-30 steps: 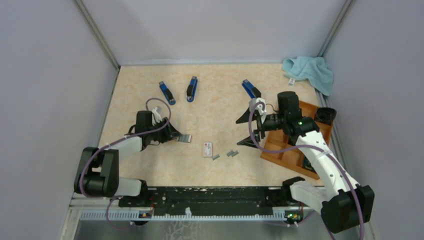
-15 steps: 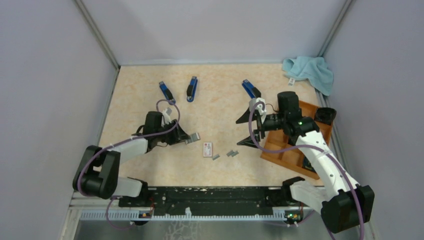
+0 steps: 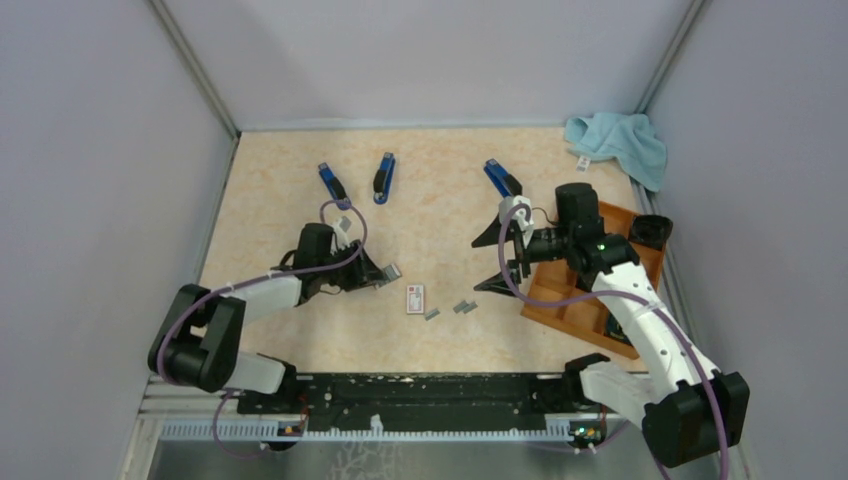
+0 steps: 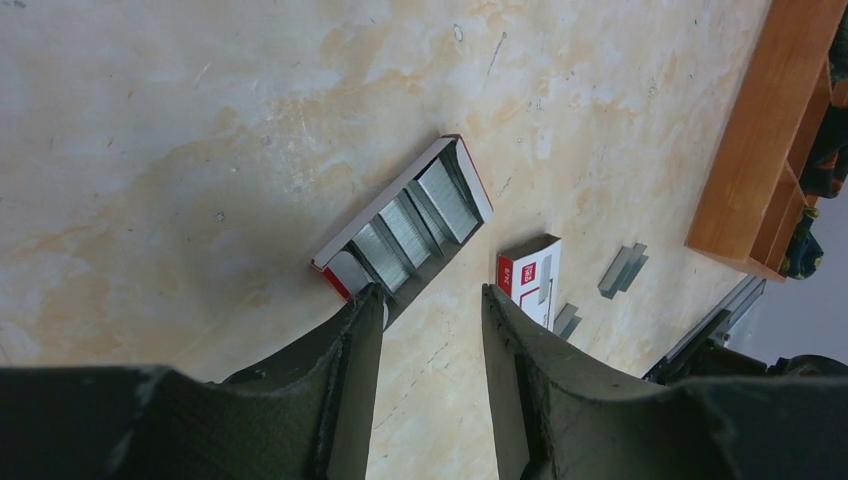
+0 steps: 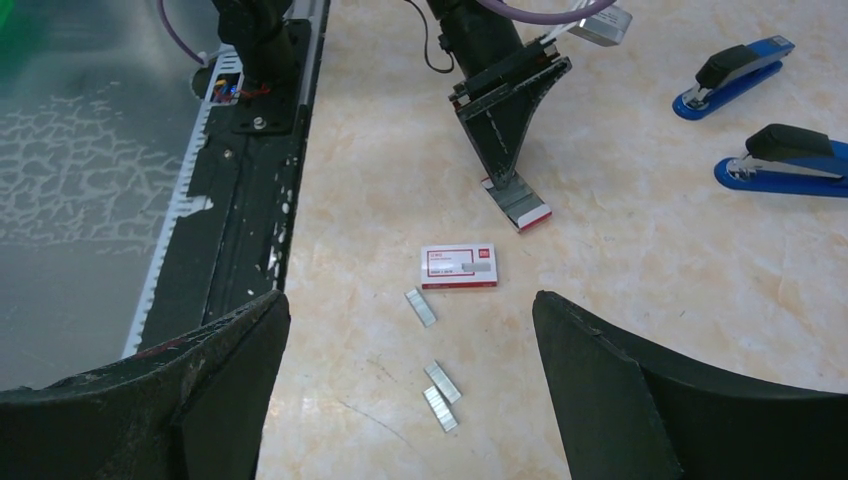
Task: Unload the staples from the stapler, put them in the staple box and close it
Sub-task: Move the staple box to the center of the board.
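The left pincer [image 4: 432,300] stands half open, one fingertip touching the near end of a red-edged tray [image 4: 380,203] filled with staples [image 4: 405,228]; bare surface [image 4: 200,120] shows between its fingers. The right pincer [image 5: 405,305] hangs wide open and empty above three loose strips [image 5: 441,382] lying beside a small white box [image 5: 459,266], well apart from the blue staplers [image 5: 735,70].

light: bright, even | shadows: soft, faint | focus: sharp
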Robot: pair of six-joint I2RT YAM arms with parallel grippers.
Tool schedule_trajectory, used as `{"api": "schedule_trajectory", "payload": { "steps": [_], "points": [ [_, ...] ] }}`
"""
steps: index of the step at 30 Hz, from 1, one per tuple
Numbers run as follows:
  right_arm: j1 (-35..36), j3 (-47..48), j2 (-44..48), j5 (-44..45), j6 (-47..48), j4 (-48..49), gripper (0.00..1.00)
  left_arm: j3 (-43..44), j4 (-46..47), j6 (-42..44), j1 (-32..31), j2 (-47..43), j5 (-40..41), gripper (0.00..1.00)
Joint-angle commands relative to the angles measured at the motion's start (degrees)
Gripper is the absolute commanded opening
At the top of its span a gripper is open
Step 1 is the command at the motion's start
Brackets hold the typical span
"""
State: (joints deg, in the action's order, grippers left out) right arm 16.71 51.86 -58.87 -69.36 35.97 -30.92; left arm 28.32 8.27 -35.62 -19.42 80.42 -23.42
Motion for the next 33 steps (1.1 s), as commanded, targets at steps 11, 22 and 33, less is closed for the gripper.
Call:
{"api": "schedule_trajectory", "payload": {
  "steps": [11, 22, 33],
  "points": [
    [0.42, 1.69, 1.81, -2.34, 0.59, 1.69, 0.93, 0.73, -6.12, 1.58, -0.36, -11.04, 6.45, 0.49],
    [0.38, 1.63, 2.10, -2.56, 0.41, 1.82, 0.93, -0.28, -5.42, 0.03, -0.35, -5.47, 6.66, 0.49],
    [0.40, 1.66, 2.18, -2.58, 0.44, 1.82, 0.93, 0.56, -1.73, -0.80, -0.44, 1.26, 3.80, 0.50]
  ]
}}
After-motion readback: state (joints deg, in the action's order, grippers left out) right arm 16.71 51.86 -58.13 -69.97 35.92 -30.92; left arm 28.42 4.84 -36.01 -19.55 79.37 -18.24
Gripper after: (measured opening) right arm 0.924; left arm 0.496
